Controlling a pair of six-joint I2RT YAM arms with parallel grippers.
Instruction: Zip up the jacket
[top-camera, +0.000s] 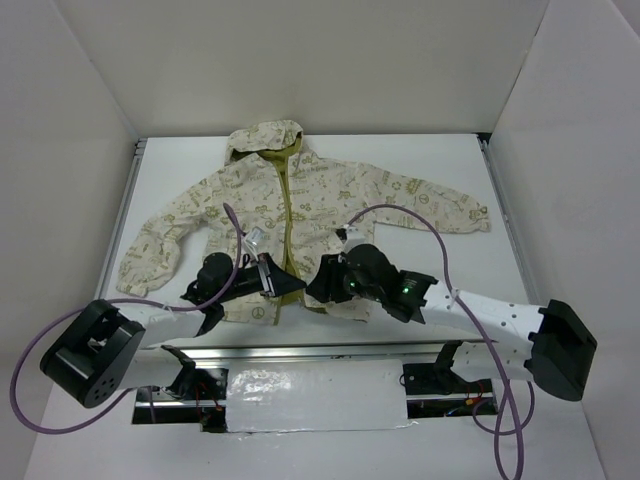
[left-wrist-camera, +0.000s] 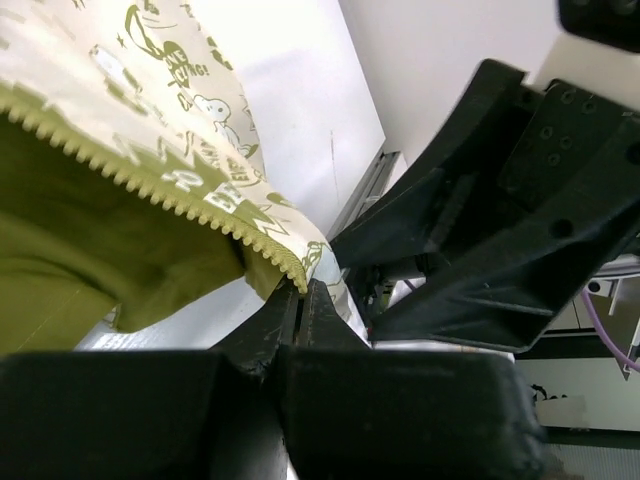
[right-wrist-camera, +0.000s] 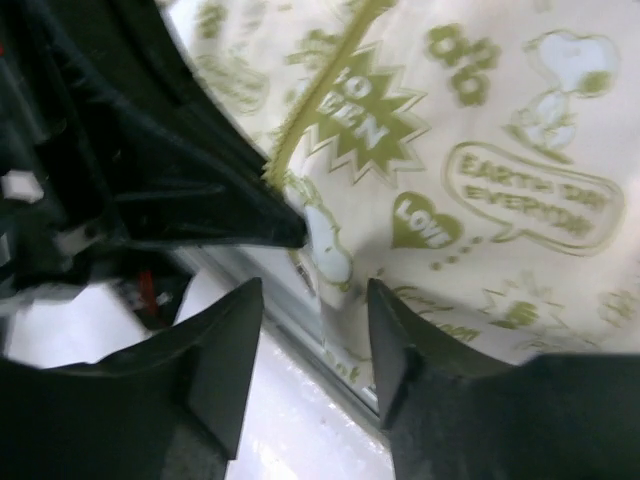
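The cream jacket (top-camera: 330, 200) with olive print lies flat, hood at the far side, its olive zipper (top-camera: 290, 215) open down the middle. My left gripper (top-camera: 283, 285) is at the bottom of the zipper. In the left wrist view it (left-wrist-camera: 300, 290) is shut on the lower end of the toothed zipper edge (left-wrist-camera: 150, 185), with olive lining (left-wrist-camera: 80, 260) beside it. My right gripper (top-camera: 318, 285) is close on the right. In the right wrist view it (right-wrist-camera: 315, 300) is open and empty over the hem of the other front panel (right-wrist-camera: 480, 150), next to the left gripper's finger (right-wrist-camera: 200, 200).
The metal rail of the table's front edge (top-camera: 330, 350) runs just below the hem, with a silver taped patch (top-camera: 310, 395) beneath it. White walls enclose the table on three sides. Purple cables (top-camera: 420, 215) loop over the jacket. The right gripper (left-wrist-camera: 500, 220) fills the right side of the left wrist view.
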